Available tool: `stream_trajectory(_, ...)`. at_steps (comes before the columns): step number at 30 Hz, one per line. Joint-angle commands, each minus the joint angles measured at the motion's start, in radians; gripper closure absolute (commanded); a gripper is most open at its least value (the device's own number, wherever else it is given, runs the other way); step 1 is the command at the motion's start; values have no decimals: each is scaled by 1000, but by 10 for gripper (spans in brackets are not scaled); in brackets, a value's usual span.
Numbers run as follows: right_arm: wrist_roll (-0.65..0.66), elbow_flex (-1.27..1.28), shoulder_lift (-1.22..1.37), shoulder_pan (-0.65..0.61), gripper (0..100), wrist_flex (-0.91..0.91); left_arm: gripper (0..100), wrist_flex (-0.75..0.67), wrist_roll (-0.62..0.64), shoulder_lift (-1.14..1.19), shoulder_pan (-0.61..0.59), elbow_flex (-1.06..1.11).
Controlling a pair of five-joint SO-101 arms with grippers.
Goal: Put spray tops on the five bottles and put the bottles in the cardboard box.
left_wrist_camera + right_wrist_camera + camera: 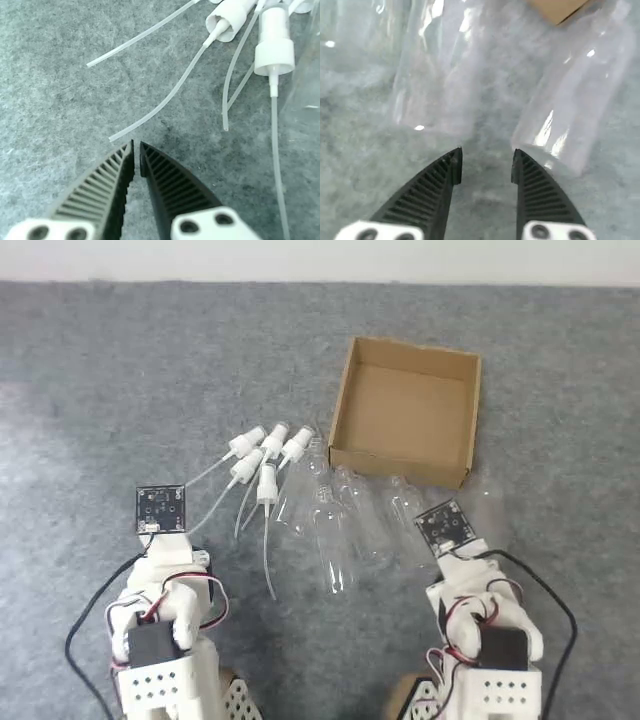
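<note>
Several white spray tops (262, 454) with long thin tubes lie in a cluster on the grey carpet, left of the open cardboard box (345, 400). Several clear plastic bottles (335, 535) lie uncapped on their sides just in front of the box. My left gripper (136, 148) hovers low over the carpet, shut on nothing, its tips just short of a tube end (112, 137); a spray top (274, 46) lies beyond. My right gripper (487, 157) is open close to the carpet, facing the bases of two bottles (432, 80) (577, 100).
The left arm (160, 585) and the right arm (480, 615) sit near the front edge. A corner of the box (562, 9) lies beyond the bottles in the right wrist view. Bare carpet (110, 390) stretches to the left and back.
</note>
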Motion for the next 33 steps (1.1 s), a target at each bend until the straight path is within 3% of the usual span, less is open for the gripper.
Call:
stream_trajectory(1,20,-118,-15,79,865,-61,987,2,-2,-9,-2,-13)
stream_trajectory(13,18,-422,79,186,861,-44,987,2,-2,-9,-3,-13)
stream_trajectory(19,6,-597,536,182,858,-136,987,2,0,-9,-3,-13)
stream_trajectory(25,-158,-858,1053,157,728,-143,987,2,0,-9,-3,-13)
stream_trajectory(30,-222,-922,1326,54,708,-156,987,2,0,-9,-3,-13)
stream_trajectory(33,-272,-921,1425,28,708,-254,987,2,-2,-9,-3,-13)
